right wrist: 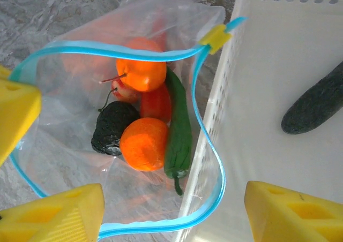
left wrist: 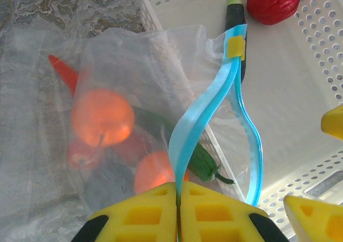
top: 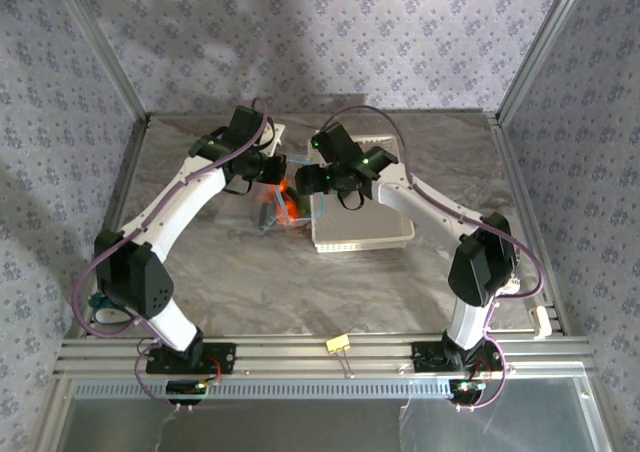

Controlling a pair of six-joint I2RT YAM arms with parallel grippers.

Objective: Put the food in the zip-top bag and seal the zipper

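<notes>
The bag is thin, clear film: light, limp and slippery, so it holds no shape of its own and gapes only where it is held up. It lies on the table just beside the basket, with its mouth reaching over the basket's near wall. The stiffest part is the blue zipper, which makes it the best place to take hold.

The left gripper has its jaws closed on one stretch of that strip. The right gripper stands with jaws wide apart and holds nothing, one finger by the bag's rim and the other over the basket.

Inside the bag sit an orange fruit, a dark piece, a green pod and more. These are small, hard and smooth, and likely to roll when the film shifts.

A cucumber and a red pepper lie in the basket, so filling looks unfinished. The basket wall stands between them and the bag's mouth. The yellow slider sits at one end of the zipper.
</notes>
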